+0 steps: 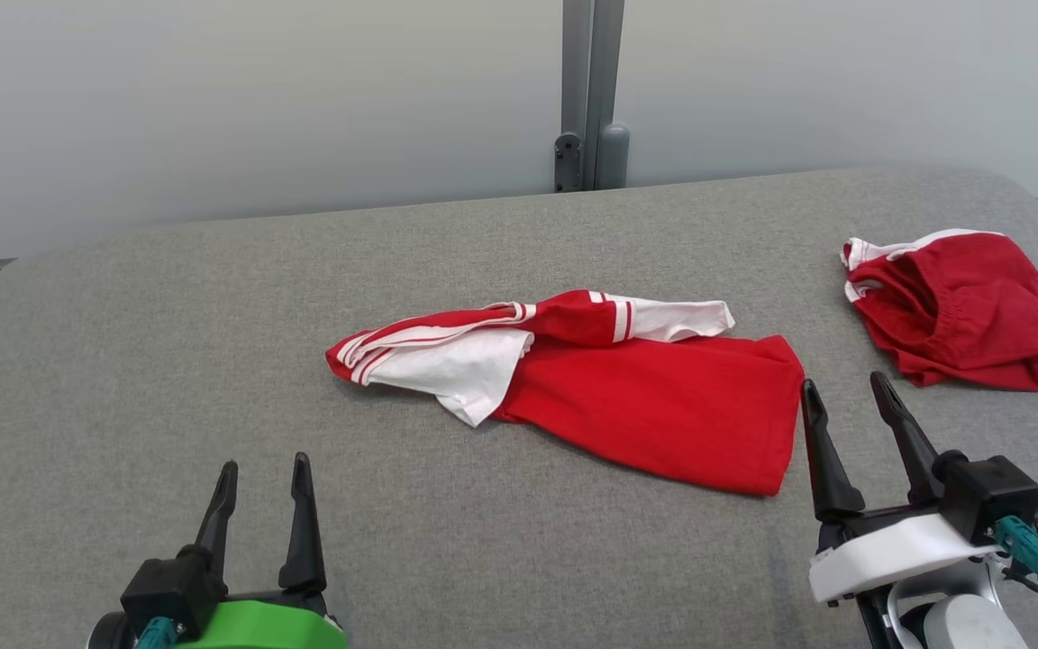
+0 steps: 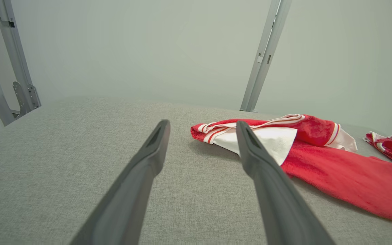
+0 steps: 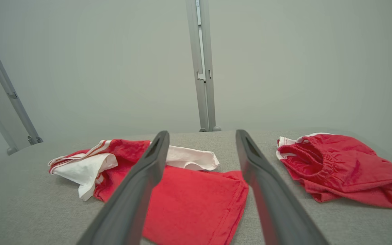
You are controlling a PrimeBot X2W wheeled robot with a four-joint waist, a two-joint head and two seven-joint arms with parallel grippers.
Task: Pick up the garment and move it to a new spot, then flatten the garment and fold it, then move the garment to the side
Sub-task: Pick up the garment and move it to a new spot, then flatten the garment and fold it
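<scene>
A red and white garment [image 1: 645, 406] lies partly folded in the middle of the grey padded table [image 1: 213, 315], its white sleeve end toward the left. My left gripper [image 1: 265, 461] hovers open at the near left, well short of the garment's striped end [image 2: 213, 131]. At the garment's near right corner my right gripper [image 1: 844, 379] stands open with nothing between its fingers. In the right wrist view the garment [image 3: 189, 200] lies under and beyond that gripper [image 3: 201, 132]. The left wrist view has my left gripper [image 2: 202, 123] above bare table.
A second red garment, crumpled shorts [image 1: 960, 311] with an elastic waistband, lies at the table's far right. A grey metal post [image 1: 587, 90] rises behind the table's back edge against a pale wall. Bare grey surface stretches across the left half.
</scene>
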